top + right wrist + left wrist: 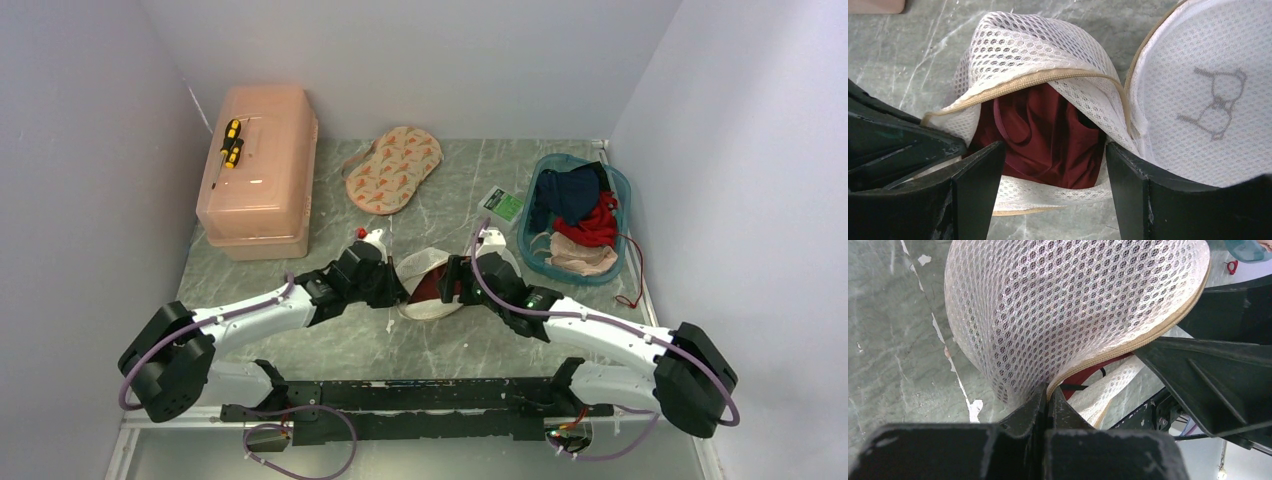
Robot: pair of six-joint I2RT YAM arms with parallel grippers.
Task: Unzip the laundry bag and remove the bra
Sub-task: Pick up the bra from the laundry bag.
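Observation:
The laundry bag (428, 290) lies unzipped on the table between my two grippers, a white mesh drum with a cream zip rim. My left gripper (1049, 390) is shut on the bag's rim, holding the mesh wall (1063, 305) up. The dark maroon bra (1048, 145) is bunched inside the bag's mouth (1023, 85). The round lid (1208, 100) with the bra icon is folded back to the right. My right gripper (1053, 155) stands open at the opening, one finger either side of the bra. A strip of the bra (1088, 375) shows under the rim.
A pink plastic box (258, 170) with a yellow screwdriver (231, 143) on top stands at the back left. A beige printed piece (393, 168) lies at the back centre. A teal basket (527, 240) of clothes sits at the right, with a green card (507, 205) beside it.

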